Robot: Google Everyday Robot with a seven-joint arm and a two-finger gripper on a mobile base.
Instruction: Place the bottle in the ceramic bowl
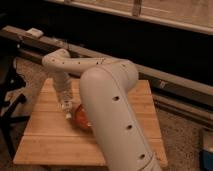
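Showing as a small pale shape, the bottle [68,115] is just under the tip of the gripper [67,108], over the left half of the wooden table [45,142], about midway between the far edge and the near edge. It is just beside the left rim of the ceramic bowl [80,118], outside of it as far as I can see; whether it is upright or tilted I cannot tell. The bowl is glossy orange-red and rests on the table a little left of the middle. Only its left part is visible, because the thick white arm [112,105] passes in front of the rest. The gripper points down at the table, left of the bowl, and its jaws are closed together. Whether they really pinch the bottle or only touch it, I cannot tell. The wrist goes up from the gripper to a bend above the far left corner. From there the forearm runs to the right, to a big elbow over the far edge, and then the arm comes down toward the near right corner. Behind the table a long dark ledge [165,82] crosses the view, with a small white object [35,32] on its left end. A dark stand [10,107] is beside the left edge of the table, and speckled floor [187,137] is seen on the right.
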